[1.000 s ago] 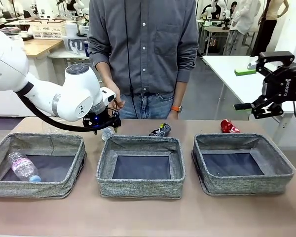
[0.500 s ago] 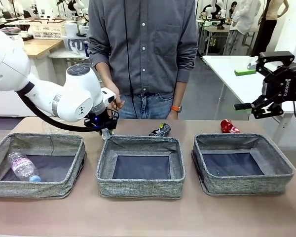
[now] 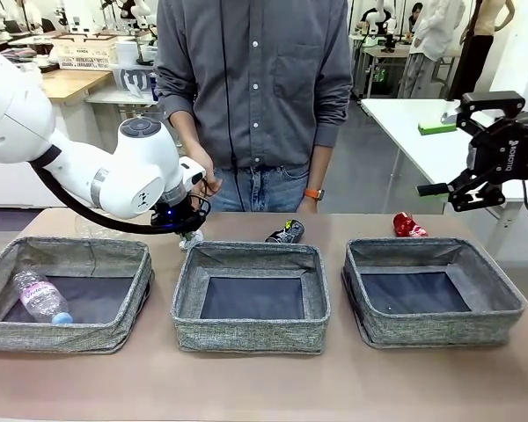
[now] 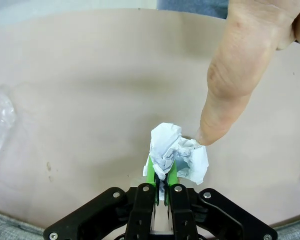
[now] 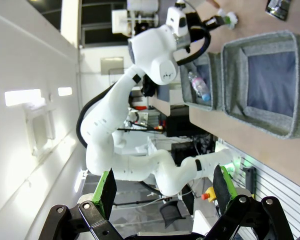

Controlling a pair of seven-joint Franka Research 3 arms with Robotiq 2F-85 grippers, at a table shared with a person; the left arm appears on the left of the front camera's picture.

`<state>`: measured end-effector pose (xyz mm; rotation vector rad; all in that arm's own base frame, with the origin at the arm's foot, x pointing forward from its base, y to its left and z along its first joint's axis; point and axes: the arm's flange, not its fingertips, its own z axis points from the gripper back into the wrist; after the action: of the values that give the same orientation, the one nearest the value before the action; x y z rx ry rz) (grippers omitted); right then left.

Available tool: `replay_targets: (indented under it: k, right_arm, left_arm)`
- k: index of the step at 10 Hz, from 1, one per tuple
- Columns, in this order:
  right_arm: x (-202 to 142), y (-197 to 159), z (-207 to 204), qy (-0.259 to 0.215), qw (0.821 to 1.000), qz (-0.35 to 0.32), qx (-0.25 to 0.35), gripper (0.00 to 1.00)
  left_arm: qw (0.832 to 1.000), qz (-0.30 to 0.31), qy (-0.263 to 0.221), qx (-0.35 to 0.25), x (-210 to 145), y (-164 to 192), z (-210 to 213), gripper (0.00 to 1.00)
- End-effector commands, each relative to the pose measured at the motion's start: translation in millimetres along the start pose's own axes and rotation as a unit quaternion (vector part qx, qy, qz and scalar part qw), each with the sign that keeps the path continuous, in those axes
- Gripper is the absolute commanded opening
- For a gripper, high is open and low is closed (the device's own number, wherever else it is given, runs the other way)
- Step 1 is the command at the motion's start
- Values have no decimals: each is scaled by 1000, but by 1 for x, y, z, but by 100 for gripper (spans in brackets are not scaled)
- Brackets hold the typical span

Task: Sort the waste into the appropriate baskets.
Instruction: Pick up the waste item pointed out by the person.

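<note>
My left gripper (image 4: 160,177) is shut on the crumpled white paper ball (image 4: 172,155), low over the table behind the middle basket (image 3: 251,334). From the front the ball (image 3: 191,238) shows just under that gripper (image 3: 189,229). A person's finger (image 4: 230,75) points down at the paper and touches it. The clear plastic bottle (image 3: 42,296) lies in the left basket (image 3: 62,334). The crushed black can (image 3: 286,231) and the crushed red can (image 3: 408,225) lie behind the baskets. The right basket (image 3: 440,327) holds nothing. My right gripper (image 3: 433,158) hangs open, high at the right, its jaws (image 5: 165,187) wide apart.
A clear plastic cup (image 4: 0,125) lies on the table at the left edge of the left wrist view. The person stands at the far side of the table, close behind the middle basket. A bare strip of tabletop runs in front of the baskets.
My left gripper has closed its jaws on the paper ball, which lay free on the table a second ago. The right arm has not moved.
</note>
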<state>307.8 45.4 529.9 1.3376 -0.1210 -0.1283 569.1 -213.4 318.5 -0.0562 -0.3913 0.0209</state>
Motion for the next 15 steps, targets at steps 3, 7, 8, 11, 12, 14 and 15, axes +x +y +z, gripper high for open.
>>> replay_targets:
  k: [3, 7, 8, 11, 12, 14, 15]
  right_arm:
    - [1, 3, 0, -2, 1000, -1, 10, 100]
    - [1, 3, 0, -2, 1000, -1, 10, 100]
    - [1, 3, 0, -2, 1000, -1, 10, 100]
    - [1, 3, 0, -2, 1000, -1, 10, 100]
    - [1, 3, 0, -2, 1000, -1, 10, 100]
    - [1, 3, 0, -2, 1000, -1, 10, 100]
    - [1, 3, 0, -2, 1000, -1, 10, 100]
  left_arm:
    - [999, 12, 4, 31, -6, -2, 2, 0]
    - [1000, 17, -5, -14, -29, 46, 125, 0]
    - [998, 12, -19, -53, -41, 55, 161, 0]
    - [994, -72, 80, -30, -84, 71, 239, 0]
    - [995, -57, 58, -60, -80, 81, 241, 0]
    - [998, -34, 46, -25, -80, 57, 227, 0]
    - [998, -34, 46, -25, -80, 57, 227, 0]
